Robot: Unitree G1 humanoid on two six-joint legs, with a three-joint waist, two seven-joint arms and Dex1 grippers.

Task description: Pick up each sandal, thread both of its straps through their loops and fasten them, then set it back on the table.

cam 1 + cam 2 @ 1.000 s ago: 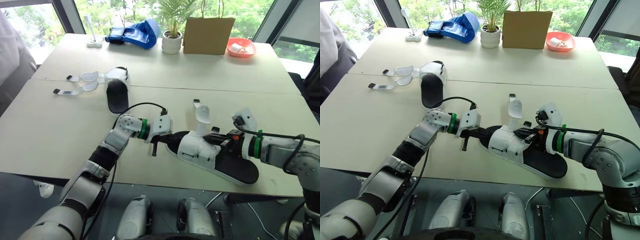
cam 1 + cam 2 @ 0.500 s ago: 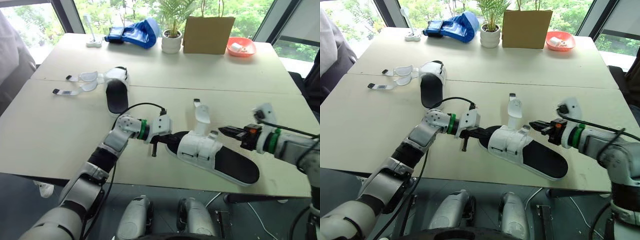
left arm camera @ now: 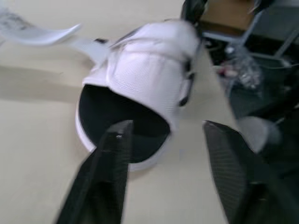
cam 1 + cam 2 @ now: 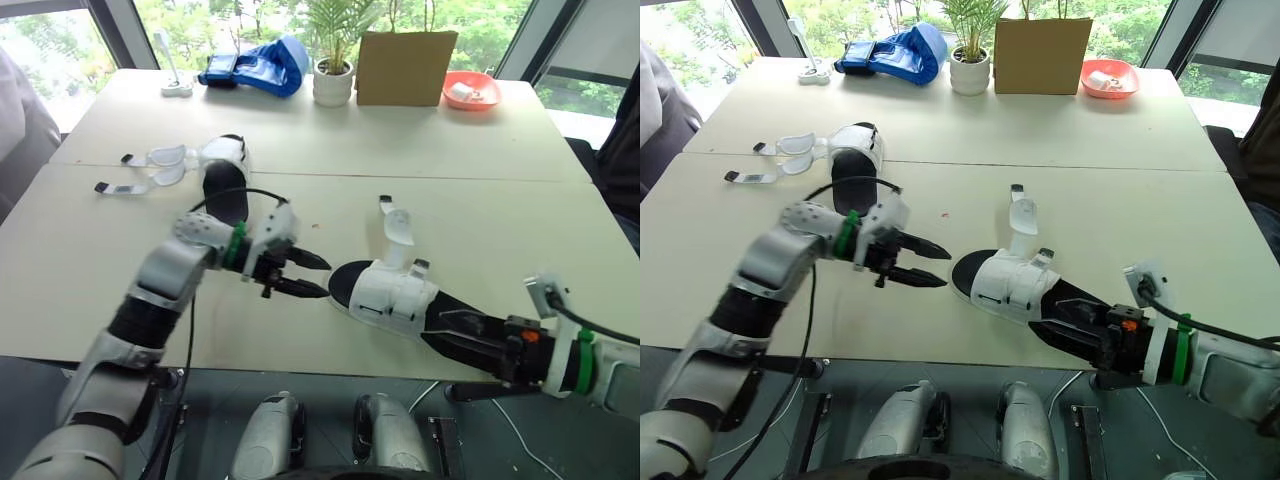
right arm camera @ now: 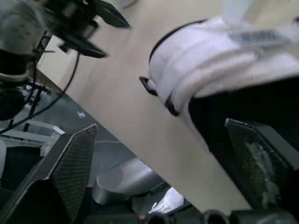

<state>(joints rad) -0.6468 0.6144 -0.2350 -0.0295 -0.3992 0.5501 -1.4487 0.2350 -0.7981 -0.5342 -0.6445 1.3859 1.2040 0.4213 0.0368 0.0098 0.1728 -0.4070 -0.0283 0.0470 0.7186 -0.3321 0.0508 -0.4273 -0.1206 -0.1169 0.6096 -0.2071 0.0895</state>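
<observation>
The left gripper [image 4: 318, 278] hung partly open just short of the toe of the near sandal [image 4: 392, 294], not touching it. The right gripper [image 4: 1068, 320] was spread wide, low at the sandal's black heel end; whether a finger touched the sole could not be made out.

The sandal looked light, with a springy foam sole and soft white padded bands. It would likely slide on the table if pushed. One strap [image 4: 398, 225] stood up loose and floppy, so the firm sole edge seemed the best hold for one gripper, and the strap tip the place for the other. The far sandal [image 4: 225, 180] lay well apart with both straps [image 4: 160, 157] undone.

The table [image 4: 480, 200] was pale, smooth and flat. A blue boxing glove, plant pot [image 4: 331, 86], cardboard box [image 4: 405, 68] and red bowl [image 4: 470, 92] stood along the far edge by the windows.
</observation>
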